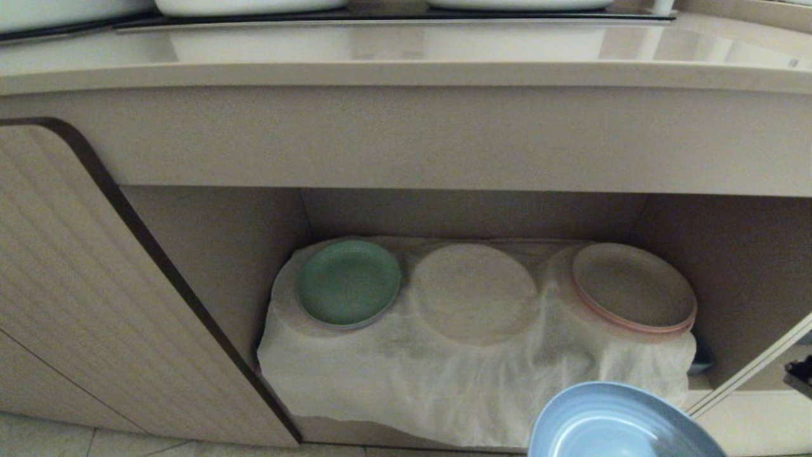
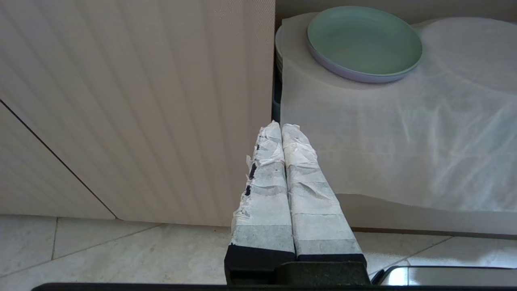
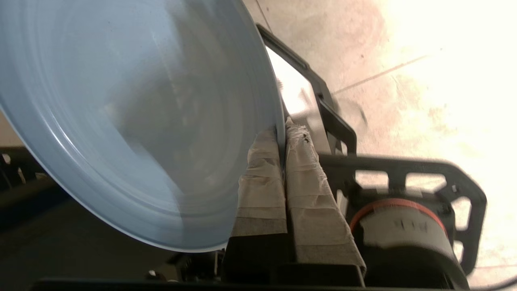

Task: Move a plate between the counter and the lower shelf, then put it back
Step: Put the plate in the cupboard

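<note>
The light-blue plate hangs low in front of the lower shelf, at the right, below the white cloth's front edge. In the right wrist view the plate fills most of the picture, and my right gripper is shut on its rim, one taped finger on each face. The right gripper itself does not show in the head view. The counter runs across the top. My left gripper is shut and empty, low beside the ribbed door.
On the rumpled white cloth lie a green plate at the left and a beige pink-edged plate at the right, with a bare round hump between them. A ribbed cabinet door stands at the left.
</note>
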Controlling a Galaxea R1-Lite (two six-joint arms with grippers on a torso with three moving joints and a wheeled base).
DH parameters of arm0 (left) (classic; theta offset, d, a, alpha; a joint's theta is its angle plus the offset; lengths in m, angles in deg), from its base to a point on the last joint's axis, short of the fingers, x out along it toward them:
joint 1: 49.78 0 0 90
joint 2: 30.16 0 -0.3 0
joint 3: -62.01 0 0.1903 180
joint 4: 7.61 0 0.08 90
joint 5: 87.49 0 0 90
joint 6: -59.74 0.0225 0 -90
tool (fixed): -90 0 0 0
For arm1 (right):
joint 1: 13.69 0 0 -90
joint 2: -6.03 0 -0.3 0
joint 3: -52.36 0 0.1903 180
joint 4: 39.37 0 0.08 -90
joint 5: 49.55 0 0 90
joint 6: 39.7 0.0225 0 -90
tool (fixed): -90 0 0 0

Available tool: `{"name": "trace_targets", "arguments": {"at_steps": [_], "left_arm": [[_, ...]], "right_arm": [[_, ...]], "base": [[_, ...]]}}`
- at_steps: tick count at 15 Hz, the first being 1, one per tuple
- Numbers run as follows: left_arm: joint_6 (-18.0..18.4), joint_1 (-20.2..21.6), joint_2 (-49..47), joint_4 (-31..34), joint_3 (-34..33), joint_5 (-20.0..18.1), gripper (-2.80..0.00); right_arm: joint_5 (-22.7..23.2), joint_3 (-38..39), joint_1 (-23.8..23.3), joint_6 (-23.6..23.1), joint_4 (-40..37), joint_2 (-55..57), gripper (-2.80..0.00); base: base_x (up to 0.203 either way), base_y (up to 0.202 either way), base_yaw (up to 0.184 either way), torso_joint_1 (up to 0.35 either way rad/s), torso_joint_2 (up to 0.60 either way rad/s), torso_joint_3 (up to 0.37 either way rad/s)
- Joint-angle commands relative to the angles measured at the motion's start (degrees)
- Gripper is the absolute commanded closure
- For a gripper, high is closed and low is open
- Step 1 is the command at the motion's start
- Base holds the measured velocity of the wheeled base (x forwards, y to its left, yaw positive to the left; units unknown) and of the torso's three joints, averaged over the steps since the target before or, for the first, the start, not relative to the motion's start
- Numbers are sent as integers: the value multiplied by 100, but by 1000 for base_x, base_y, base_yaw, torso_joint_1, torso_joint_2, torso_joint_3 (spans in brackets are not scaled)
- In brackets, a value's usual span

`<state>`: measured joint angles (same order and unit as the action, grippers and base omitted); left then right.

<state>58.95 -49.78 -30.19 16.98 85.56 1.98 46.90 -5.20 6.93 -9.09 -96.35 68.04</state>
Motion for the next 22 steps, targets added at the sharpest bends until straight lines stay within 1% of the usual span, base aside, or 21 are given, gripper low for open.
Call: {"name": "trace_targets", "arguments": {"at_steps": [1, 7, 9, 13, 18, 22], "left_arm": [[-2, 0, 2, 0, -1, 0, 0], [0, 0, 2, 0, -1, 0, 0], [0, 0, 2, 0, -1, 0, 0], [0, 0, 2, 0, -1, 0, 0], [0, 0, 2, 0, -1, 0, 0], [0, 0, 2, 0, -1, 0, 0]], "right_arm": [[6, -22, 4, 15, 205, 456, 0], [46, -29, 11, 22, 991, 1300, 0], [366, -85, 4, 27, 1285, 1512, 0], [383, -238, 1, 33, 1683, 2021, 0], [376, -942, 0, 335, 1837, 2720, 0], [357, -1261, -5, 368, 1876, 3137, 0]], "base": [[0, 0, 0, 0, 0, 0], [0, 0, 0, 0, 0, 0], [0, 0, 0, 0, 0, 0], [0, 0, 0, 0, 0, 0], [0, 0, 0, 0, 0, 0], [0, 0, 0, 0, 0, 0]]}}
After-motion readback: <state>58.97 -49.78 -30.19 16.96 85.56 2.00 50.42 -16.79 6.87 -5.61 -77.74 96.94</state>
